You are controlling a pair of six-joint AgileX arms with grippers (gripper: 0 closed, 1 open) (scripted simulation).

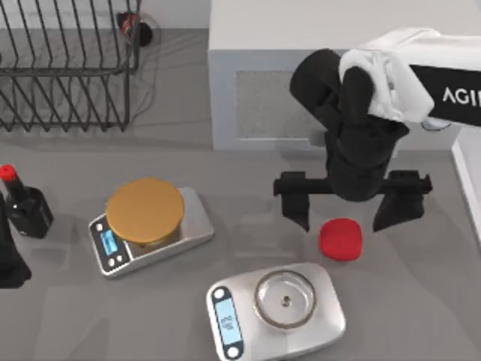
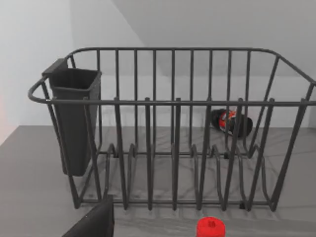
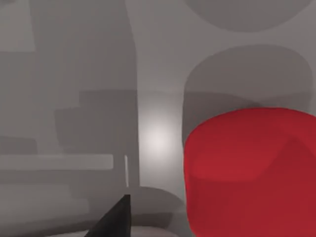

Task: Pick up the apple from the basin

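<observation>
Red apple (image 1: 340, 238) between right hand's (image 1: 343, 216) fingers

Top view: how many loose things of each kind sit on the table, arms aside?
Scales: 2, one with a gold plate, one with a steel plate
Apple: 1
Dark bottle: 1
Wire dish rack: 1
Dark and red thing by the rack: 1
Total: 6
</observation>
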